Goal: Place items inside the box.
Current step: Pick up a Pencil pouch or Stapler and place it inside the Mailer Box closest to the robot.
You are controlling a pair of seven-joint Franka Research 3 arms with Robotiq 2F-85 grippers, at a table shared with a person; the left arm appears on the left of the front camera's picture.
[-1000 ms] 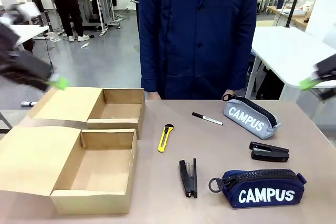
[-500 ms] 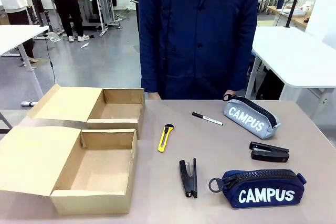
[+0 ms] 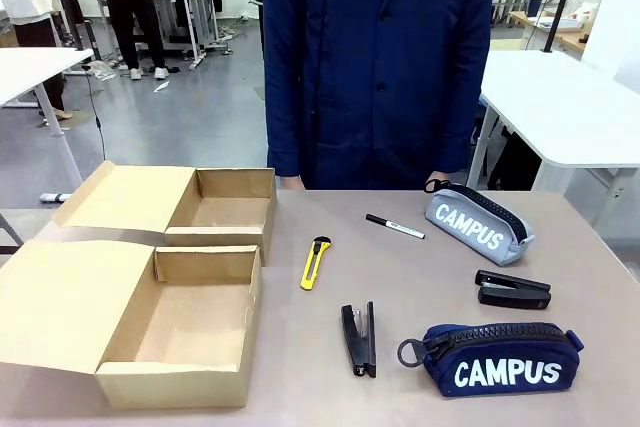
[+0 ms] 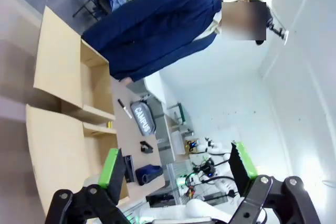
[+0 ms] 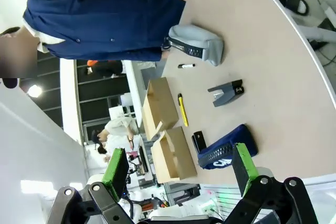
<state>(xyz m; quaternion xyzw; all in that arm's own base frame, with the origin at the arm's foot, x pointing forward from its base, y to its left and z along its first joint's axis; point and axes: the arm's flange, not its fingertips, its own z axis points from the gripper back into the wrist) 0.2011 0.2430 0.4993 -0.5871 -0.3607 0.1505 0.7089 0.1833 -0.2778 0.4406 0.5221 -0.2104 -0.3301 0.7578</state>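
Observation:
Two open cardboard boxes stand at the table's left, a near box [image 3: 180,332] and a far box [image 3: 215,209], both with nothing in them. On the table to their right lie a yellow utility knife [image 3: 316,262], a black marker [image 3: 394,226], a grey CAMPUS pencil case [image 3: 478,224], a navy CAMPUS pencil case [image 3: 500,358] and two black staplers [image 3: 359,338] [image 3: 513,289]. My left gripper [image 4: 176,165] is open, high and well off the table. My right gripper [image 5: 178,170] is also open and held high, far above the navy case [image 5: 228,149].
A person in a navy coat [image 3: 380,67] stands at the far edge, hands at their sides. White tables [image 3: 560,107] stand behind on the right. Bare tabletop [image 3: 410,277] lies between the items.
A second ago both arms showed blurred at the left and right edges of the front view; they have since pulled out of it. The items and boxes have not moved.

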